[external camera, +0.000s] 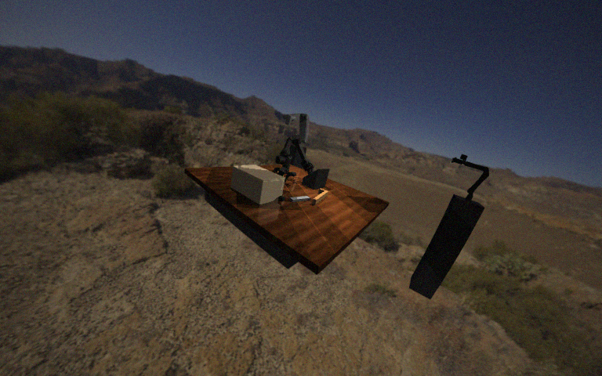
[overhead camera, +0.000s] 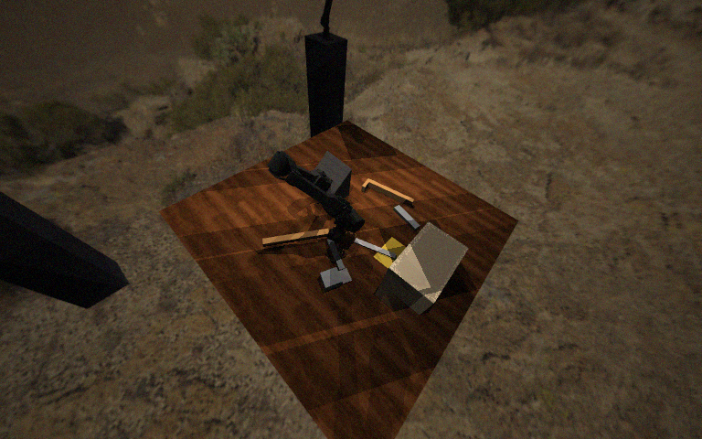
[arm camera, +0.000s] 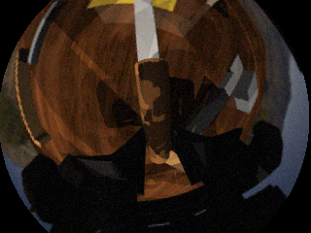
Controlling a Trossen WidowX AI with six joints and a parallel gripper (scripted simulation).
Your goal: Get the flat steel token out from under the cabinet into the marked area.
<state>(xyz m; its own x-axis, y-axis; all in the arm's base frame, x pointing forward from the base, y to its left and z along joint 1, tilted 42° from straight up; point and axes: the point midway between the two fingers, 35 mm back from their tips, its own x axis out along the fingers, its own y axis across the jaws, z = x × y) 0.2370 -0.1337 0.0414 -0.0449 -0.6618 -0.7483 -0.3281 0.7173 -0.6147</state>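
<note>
Wooden table [overhead camera: 300, 353] carries the beige cabinet [overhead camera: 430, 261], with the yellow marked area [overhead camera: 385, 255] showing just in front of it, partly hidden by the cabinet's edge in the top view. Arm [overhead camera: 316, 190] reaches from its base toward that patch. Unused tools lie around: long wooden stick [overhead camera: 295, 237], L-shaped wooden piece [overhead camera: 388, 190], short grey bar [overhead camera: 406, 216], grey block-headed tool [overhead camera: 335, 276]. Gripper [overhead camera: 344, 239] is clamped on a flat grey strip [overhead camera: 374, 248]; in the wrist view the strip [arm camera: 146, 22] runs straight out from the fingers, its far end over the yellow patch and pointing at the cabinet. Token: not visible in any view, so presumably under the cabinet, can't confirm. Progress estimate: tool picked and lined up, that's all. Left: reach under, sweep the token out onto the yellow patch lying flat, pull the strip clear, set it down away from token, open up, retreat.
</note>
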